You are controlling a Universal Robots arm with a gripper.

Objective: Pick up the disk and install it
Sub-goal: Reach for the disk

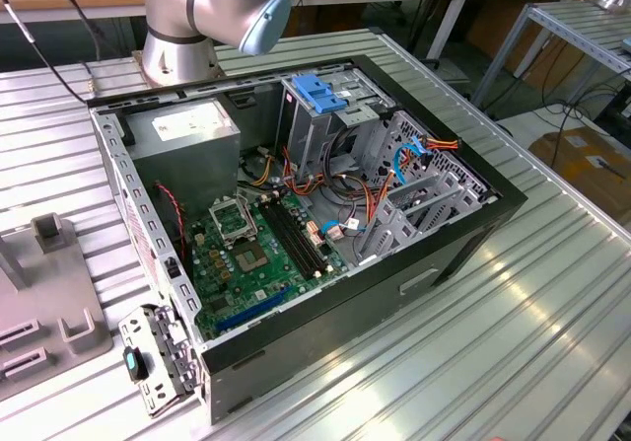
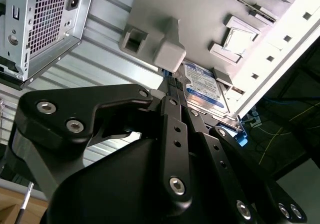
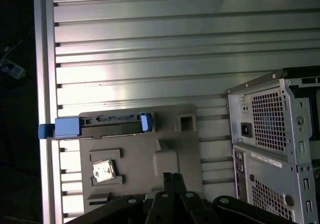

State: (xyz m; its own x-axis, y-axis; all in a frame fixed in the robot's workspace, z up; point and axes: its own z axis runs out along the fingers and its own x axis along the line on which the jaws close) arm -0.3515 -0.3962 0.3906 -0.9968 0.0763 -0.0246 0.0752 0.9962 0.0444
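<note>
While the disk point(image 3: 107, 125) stands on edge in a grey holder point(image 3: 145, 159) at the desk's point(image 3: 150, 58) edge, the arm's jaws hang over that holder, drawn narrow, holding nothing.

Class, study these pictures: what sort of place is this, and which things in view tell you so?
Probably a robotics lab or workshop bench: a robot arm mounted on a ribbed metal table, an open computer case with its motherboard bare, and the disk sitting in a grey fixture.

One disk point(image 2: 202, 86), one grey fixture plate point(image 3: 135, 149), one open computer case point(image 1: 434, 263) — one power supply point(image 1: 187, 130), one blue latch point(image 1: 320, 93) — one robot arm point(image 1: 212, 2).
</note>
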